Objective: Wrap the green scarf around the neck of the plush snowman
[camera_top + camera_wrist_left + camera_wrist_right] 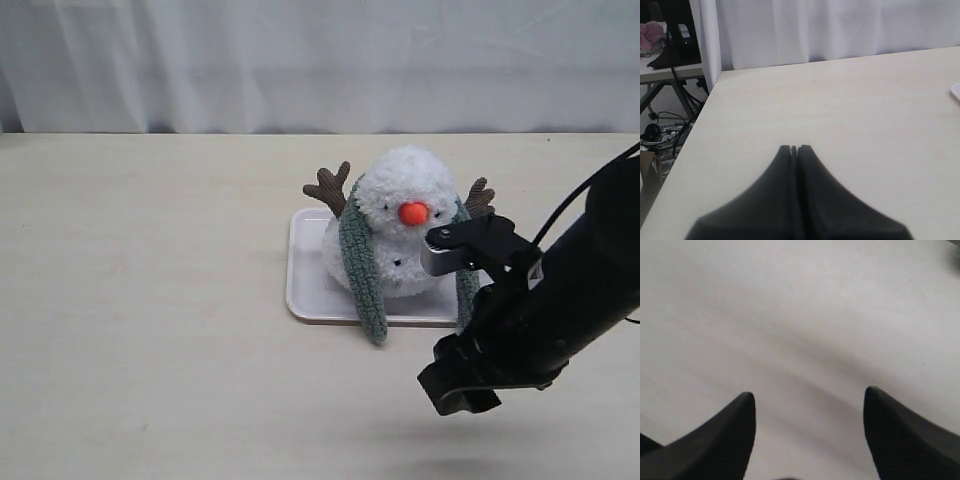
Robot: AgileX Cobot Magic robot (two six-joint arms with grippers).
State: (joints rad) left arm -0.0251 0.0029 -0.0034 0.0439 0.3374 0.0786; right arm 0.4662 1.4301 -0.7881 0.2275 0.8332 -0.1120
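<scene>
**Task items.** The plush snowman (400, 195) is sitting upright on a white tray (305, 285). The green scarf (362, 270) is lying behind the snowman's neck, and both ends are hanging down the snowman's front, one on each side of its orange nose (413, 213). The ends are not crossing, so I am judging the wrap as roughly half done.

**Right gripper (807, 400).** Its jaws are standing wide apart and holding nothing. Its wrist view is showing only blurred, bare surface (150, 300). In the exterior view the right arm (560, 300) is hovering in front of the snowman and covering part of the scarf end on that side.

**Left gripper (794, 148).** Its fingertips are pressing together on nothing. It is sitting well apart from the snowman.

**Advice for the step in hand.** You are probably lining up to take the scarf end nearer the right arm.
- You should be closing low on that end, pinching only the knit and not the plush behind it.
- You should be carrying it across the snowman's front, below the nose and over the other end.
- You should be keeping the pull gentle. The snowman is looking light, and a hard tug is likely to tip it or draw the scarf off its neck.
</scene>
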